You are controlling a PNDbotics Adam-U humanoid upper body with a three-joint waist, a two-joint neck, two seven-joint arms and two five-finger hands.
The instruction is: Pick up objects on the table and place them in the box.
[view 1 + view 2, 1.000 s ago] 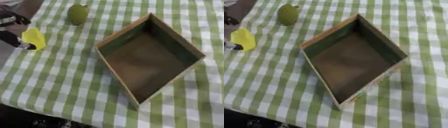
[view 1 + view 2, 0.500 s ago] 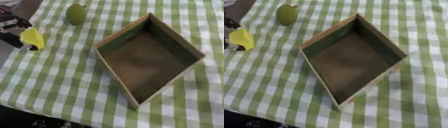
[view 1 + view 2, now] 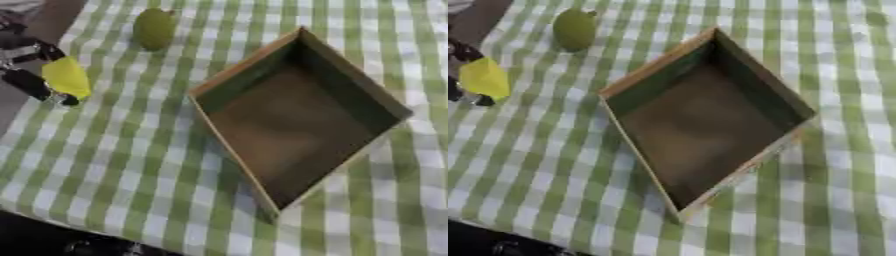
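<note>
At the surface's (image 3: 131, 165) left edge the left hand (image 3: 31, 75) has its open fingers around a yellow object (image 3: 67, 76), which I judge must next travel right to the empty box (image 3: 297, 117).

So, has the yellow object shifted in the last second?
No. The yellow object, between the left hand's open fingers, sits as far from the green fruit as before.

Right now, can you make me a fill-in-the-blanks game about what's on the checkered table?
1. The left hand is reaching around a small thing that is ____ in colour.
2. The inside of the wooden box is ____.
3. The green fruit lies on the tablecloth, ____ the box.
4. The tablecloth has green and ____ checks.

Missing words: yellow; empty; outside; white
</note>
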